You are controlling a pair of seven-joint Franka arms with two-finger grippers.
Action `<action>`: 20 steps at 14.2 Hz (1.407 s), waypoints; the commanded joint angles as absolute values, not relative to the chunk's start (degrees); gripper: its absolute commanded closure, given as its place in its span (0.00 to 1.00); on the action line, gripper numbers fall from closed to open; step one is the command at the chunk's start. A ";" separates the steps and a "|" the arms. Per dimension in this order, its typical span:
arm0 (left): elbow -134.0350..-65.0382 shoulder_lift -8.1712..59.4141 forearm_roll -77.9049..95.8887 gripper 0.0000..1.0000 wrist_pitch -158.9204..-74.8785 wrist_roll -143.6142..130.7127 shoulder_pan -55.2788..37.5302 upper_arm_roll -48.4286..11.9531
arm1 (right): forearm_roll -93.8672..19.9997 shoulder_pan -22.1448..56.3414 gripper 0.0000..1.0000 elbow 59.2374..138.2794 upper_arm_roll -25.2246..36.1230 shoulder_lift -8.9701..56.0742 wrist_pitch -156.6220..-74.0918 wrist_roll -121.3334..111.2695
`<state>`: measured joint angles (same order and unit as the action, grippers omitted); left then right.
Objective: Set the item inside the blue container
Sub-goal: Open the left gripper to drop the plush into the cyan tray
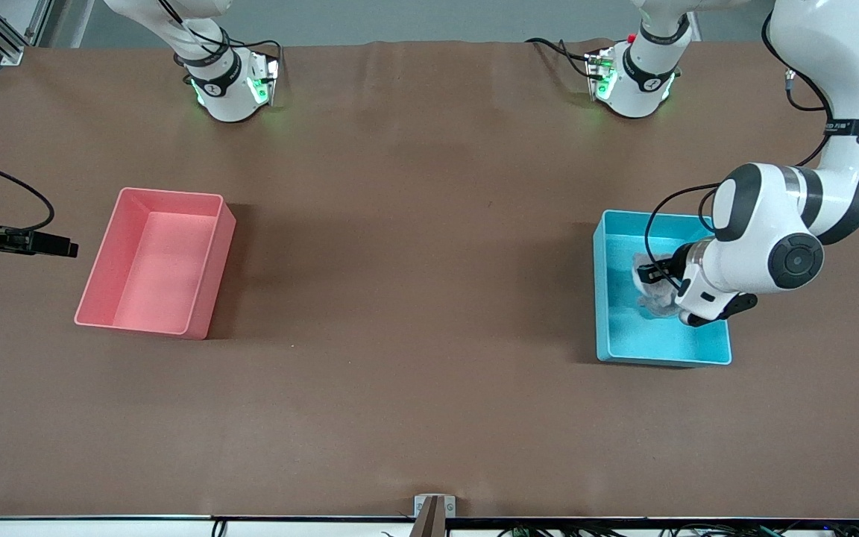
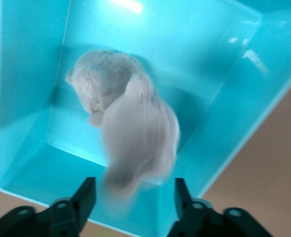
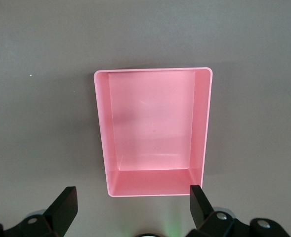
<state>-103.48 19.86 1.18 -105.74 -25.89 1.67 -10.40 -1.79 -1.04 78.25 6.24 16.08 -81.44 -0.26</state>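
Observation:
The blue container (image 1: pixel 661 347) stands at the left arm's end of the table. Inside it is a white fluffy item (image 1: pixel 653 294), which shows in the left wrist view as a pale furry lump (image 2: pixel 135 133) against the cyan floor (image 2: pixel 185 64). Its part nearest the fingers is blurred. My left gripper (image 1: pixel 655 274) hangs over the container, open (image 2: pixel 135 181), with a finger on each side of the item's end and neither touching it. My right gripper (image 3: pixel 131 190) is open and holds nothing, high above the table beside the pink bin (image 3: pixel 152 133), and shows at the left edge of the front view.
The pink bin (image 1: pixel 157 261) stands at the right arm's end of the table. My right gripper juts in from that end's edge. Both arm bases (image 1: pixel 228 82) (image 1: pixel 634 78) sit along the table's top edge.

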 commanded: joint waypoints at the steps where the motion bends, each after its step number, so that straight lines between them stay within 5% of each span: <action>1: -94.52 19.51 -0.09 0.00 -98.46 -26.10 1.23 -10.55 | -2.64 -1.41 0.00 81.20 6.06 11.71 -80.94 -0.53; 9: -79.64 17.15 -4.13 0.00 -91.32 -25.49 1.23 -10.90 | -2.64 -1.23 0.00 85.87 5.89 0.71 -79.02 -0.70; 20: -82.07 0.37 -3.87 0.00 -82.01 -11.44 1.14 -11.87 | -2.02 -1.32 0.00 85.25 4.66 -5.80 -74.88 -1.76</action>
